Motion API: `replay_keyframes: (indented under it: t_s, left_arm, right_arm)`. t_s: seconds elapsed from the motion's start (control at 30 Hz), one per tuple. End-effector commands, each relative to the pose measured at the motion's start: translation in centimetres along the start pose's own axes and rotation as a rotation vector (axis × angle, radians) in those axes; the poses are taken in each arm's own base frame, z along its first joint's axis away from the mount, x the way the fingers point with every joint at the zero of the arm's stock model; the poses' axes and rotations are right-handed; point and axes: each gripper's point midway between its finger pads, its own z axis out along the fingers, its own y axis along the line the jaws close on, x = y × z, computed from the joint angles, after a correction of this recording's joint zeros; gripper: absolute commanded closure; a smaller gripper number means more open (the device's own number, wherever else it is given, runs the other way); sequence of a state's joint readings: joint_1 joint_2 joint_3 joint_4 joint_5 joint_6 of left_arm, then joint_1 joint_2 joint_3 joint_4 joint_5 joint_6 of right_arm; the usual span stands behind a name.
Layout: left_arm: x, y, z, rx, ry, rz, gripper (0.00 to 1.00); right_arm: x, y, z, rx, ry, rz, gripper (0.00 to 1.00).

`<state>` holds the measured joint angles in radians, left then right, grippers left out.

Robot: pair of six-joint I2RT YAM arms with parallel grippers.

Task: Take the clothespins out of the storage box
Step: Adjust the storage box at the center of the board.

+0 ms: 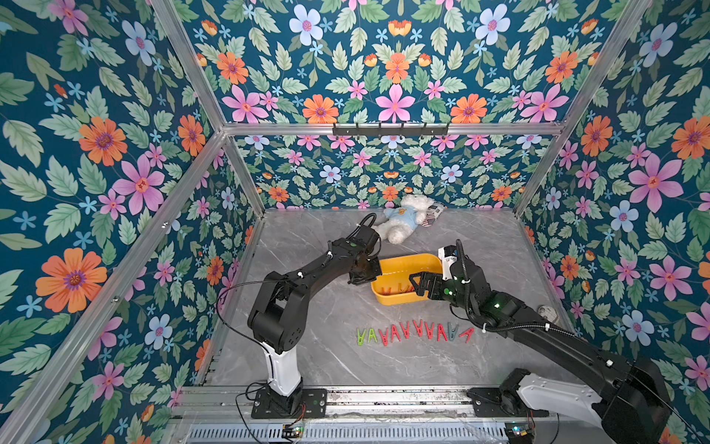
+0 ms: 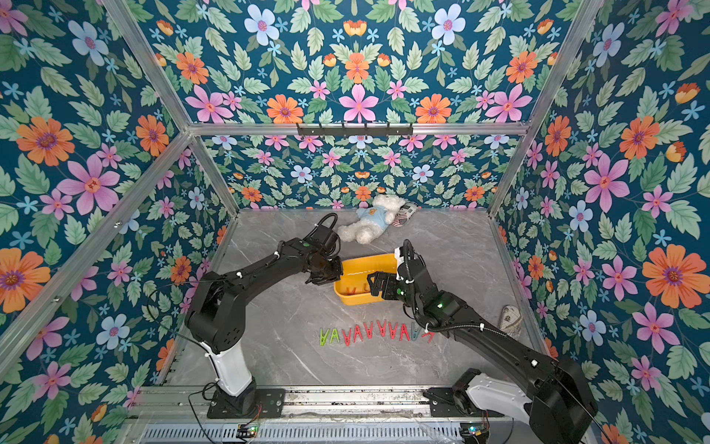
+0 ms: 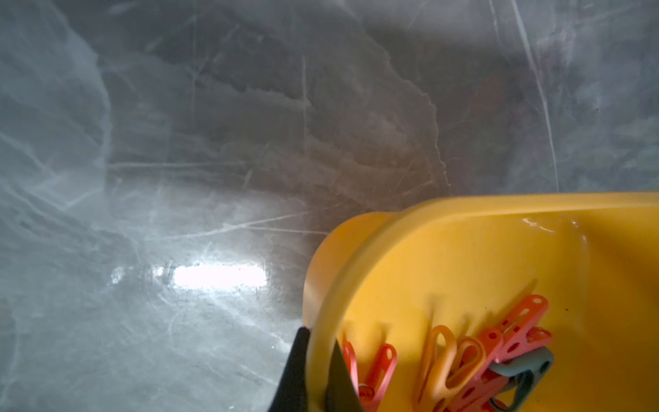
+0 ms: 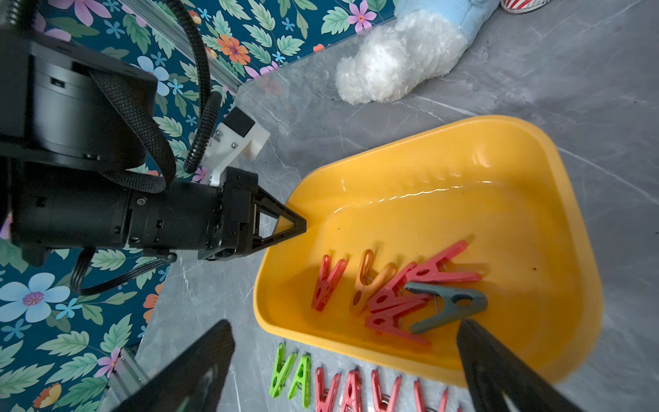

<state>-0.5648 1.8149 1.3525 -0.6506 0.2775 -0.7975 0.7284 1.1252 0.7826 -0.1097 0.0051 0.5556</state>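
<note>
Firstly, the left claw [image 3: 318, 342] is pinched narrow on the end wall of the storage box [image 4: 445, 221], one finger outside and one inside. If that thin hold slips or drags, the light box could skid or tip across the tabletop [image 1: 307, 357]. I cannot tell whether its far side is lifted.

Further right the pegs overlap, so taking one may haul up its neighbours, or drop them back. The right claw [image 4: 346, 323] hangs spread wide over the box's near side and holds nothing. Both fingers are still well above the grey-blue peg [image 4: 449, 303] and the near wall, so closing there would nip neither.

The box holds a handful of clothespins [image 4: 396, 296] along its near wall. From the left claw's end there is a lone red peg [image 4: 326, 285], an orange peg [image 4: 367, 281], a heap of red ones and the grey-blue peg on top. The rest of the floor is bare.

The row already out [image 1: 415, 331] lies nearer the arms' bases: two green pegs [image 1: 367, 335], then reds, a grey-blue and a last red
</note>
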Motion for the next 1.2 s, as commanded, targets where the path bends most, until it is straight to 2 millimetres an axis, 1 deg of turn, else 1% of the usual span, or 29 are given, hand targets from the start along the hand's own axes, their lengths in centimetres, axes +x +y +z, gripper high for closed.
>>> replay_keyframes:
  t_s: [0.0, 0.2, 0.4, 0.53, 0.67, 0.7, 0.8, 0.93, 1.17]
  left_arm:
    - [1.2, -1.4, -0.3, 0.136, 0.088, -0.122, 1.00]
    - [2.4, -1.8, -0.5, 0.249, 0.143, -0.224, 1.00]
    - [2.3, -0.6, -0.4, 0.187, 0.116, -0.198, 1.00]
    - [1.2, 1.2, -0.8, 0.065, 0.045, -0.124, 1.00]
    - [-0.7, 3.5, -1.1, -0.070, -0.071, -0.029, 1.00]
    - [-1.1, 3.8, -1.0, -0.091, -0.096, -0.005, 1.00]
    - [-2.2, 3.9, -0.8, -0.100, -0.166, 0.061, 1.00]
    - [-3.0, 4.1, -0.2, -0.132, -0.200, 0.148, 1.00]
    - [-3.5, 4.2, 1.0, -0.179, -0.228, 0.231, 1.00]
  right_arm:
    - [-0.6, 0.2, -0.2, -0.005, -0.027, 0.007, 0.01]
    - [-0.6, 0.3, -0.5, -0.022, -0.039, 0.018, 0.01]
    - [-0.2, 0.0, -0.5, -0.018, -0.033, 0.025, 0.01]
    - [-0.1, -0.1, -0.6, -0.017, -0.032, 0.032, 0.01]
    - [0.2, -0.1, -0.4, -0.017, -0.023, 0.038, 0.01]
    - [0.2, -0.2, -0.4, -0.016, -0.020, 0.040, 0.01]
    - [0.3, -0.1, -0.1, -0.015, -0.009, 0.040, 0.01]
    - [0.3, -0.1, 0.1, -0.008, -0.001, 0.038, 0.01]
    - [0.7, -0.4, 1.0, 0.021, 0.035, 0.032, 0.01]
